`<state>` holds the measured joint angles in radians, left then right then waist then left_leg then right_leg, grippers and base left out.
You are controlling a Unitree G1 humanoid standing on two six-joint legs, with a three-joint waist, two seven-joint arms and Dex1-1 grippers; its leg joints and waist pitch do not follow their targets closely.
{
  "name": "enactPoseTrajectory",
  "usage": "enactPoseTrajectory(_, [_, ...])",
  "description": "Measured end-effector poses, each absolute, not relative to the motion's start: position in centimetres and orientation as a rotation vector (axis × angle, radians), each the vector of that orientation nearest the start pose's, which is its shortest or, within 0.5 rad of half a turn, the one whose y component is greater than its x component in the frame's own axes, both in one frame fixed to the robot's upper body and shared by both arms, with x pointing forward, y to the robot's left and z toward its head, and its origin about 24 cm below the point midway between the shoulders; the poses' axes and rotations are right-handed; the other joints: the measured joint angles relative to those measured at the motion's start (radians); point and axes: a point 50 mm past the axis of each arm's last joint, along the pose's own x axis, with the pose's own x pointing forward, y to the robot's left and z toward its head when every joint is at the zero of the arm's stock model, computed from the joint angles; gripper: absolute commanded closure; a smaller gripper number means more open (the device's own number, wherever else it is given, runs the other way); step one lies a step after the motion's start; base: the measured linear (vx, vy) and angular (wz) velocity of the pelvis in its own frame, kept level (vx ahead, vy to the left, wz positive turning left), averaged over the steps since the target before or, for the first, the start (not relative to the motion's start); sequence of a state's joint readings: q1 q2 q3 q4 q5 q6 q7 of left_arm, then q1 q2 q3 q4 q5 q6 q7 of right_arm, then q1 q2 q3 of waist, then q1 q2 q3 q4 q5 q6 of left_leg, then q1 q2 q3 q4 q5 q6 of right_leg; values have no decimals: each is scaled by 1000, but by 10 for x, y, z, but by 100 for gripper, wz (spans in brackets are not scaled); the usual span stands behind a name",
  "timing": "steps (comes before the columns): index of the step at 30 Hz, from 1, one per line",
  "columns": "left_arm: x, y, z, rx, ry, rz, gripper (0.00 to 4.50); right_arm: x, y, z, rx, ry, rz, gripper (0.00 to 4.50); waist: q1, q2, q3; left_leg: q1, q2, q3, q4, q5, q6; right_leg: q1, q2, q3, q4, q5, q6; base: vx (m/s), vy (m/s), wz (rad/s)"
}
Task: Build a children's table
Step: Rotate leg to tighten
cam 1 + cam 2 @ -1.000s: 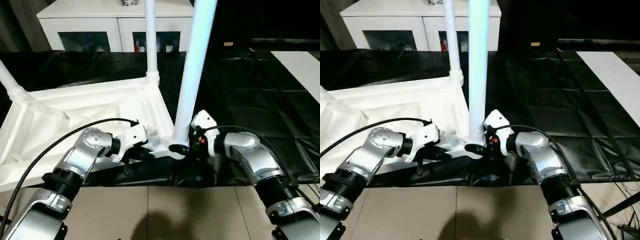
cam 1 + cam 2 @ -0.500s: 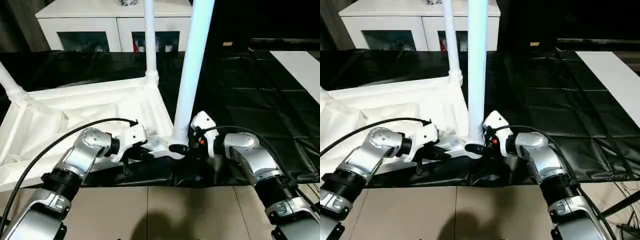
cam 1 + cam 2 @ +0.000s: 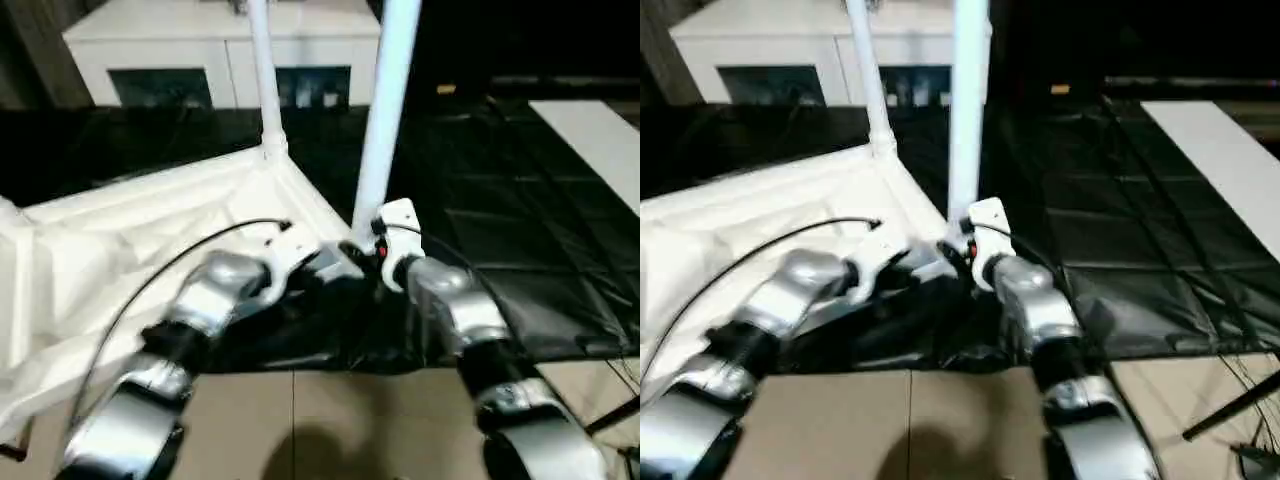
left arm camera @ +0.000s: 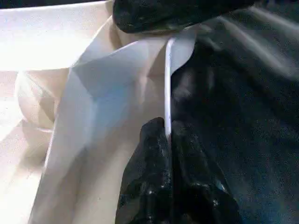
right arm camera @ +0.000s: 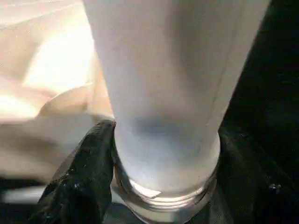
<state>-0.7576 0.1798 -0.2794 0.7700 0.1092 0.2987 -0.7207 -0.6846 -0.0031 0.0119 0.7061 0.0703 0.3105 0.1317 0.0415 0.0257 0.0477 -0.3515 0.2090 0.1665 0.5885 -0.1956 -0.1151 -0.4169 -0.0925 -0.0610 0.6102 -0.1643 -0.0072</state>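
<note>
The children's table top (image 3: 150, 230) lies upside down on the black-covered work table. A thin white leg (image 3: 262, 80) stands upright in its far corner socket. A thicker-looking leg (image 3: 385, 110) stands at the near corner. My right gripper (image 3: 365, 255) is shut on the base of that near leg; in the right wrist view a black finger (image 5: 88, 158) presses against the tube just above its ring (image 5: 163, 196). My left gripper (image 3: 322, 265) is beside it, shut on the top's thin rim, with its fingers (image 4: 149, 154) pinching the white edge (image 4: 168, 84).
A white cabinet (image 3: 220, 50) with glass doors stands behind the work table (image 3: 520, 200). A white panel (image 3: 595, 130) lies at the far right. Tan floor (image 3: 300, 420) shows below the table's front edge. A black cable (image 3: 180, 260) arcs over my left forearm.
The table top has turned and shifted on the work table. My right gripper's fingers have closed in on the near leg's base. The left gripper keeps its pinch on the rim.
</note>
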Motion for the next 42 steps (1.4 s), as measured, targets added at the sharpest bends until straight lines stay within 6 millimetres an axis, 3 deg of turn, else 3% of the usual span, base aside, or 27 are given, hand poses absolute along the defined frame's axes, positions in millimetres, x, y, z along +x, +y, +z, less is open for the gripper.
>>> enactPoseTrajectory(6, [357,85,52,404,500,-866,450,364,-78,51,0,343,234,181,0,1,-1,-2,-1,0,0,0,1,0,0,1,-1,-1,2,0,0,0])
enactPoseTrajectory(9, [357,88,53,410,496,-872,450,364,-81,51,-8,332,260,109,1,1,-1,-3,-1,0,0,0,1,-1,0,1,-1,-1,2,0,0,0])
enactPoseTrajectory(14, [356,101,53,426,499,-887,450,363,-87,52,-42,313,352,67,-9,1,0,-3,0,-1,-1,0,1,-2,1,-1,0,-1,2,0,0,0])
enactPoseTrajectory(21, [343,119,56,452,519,-1060,450,353,-107,62,-189,287,669,67,0,1,0,-6,1,-1,0,1,3,-3,1,-2,-3,-2,2,0,0,0])
enactPoseTrajectory(29, [322,137,56,427,563,-1256,450,325,-123,61,-255,337,1023,67,16,1,0,-6,2,-1,1,0,3,-2,0,-2,-3,-2,1,0,0,0])
enactPoseTrajectory(34, [319,140,57,435,579,-1284,450,322,-122,61,-256,348,1078,67,16,1,0,-5,2,-1,1,0,2,-2,0,-2,0,-1,1,0,0,0])
enactPoseTrajectory(42, [318,140,58,433,588,-1289,450,320,-121,60,-238,368,1103,133,15,1,0,-6,2,-1,1,0,2,-2,0,-2,0,-2,1,0,0,0])
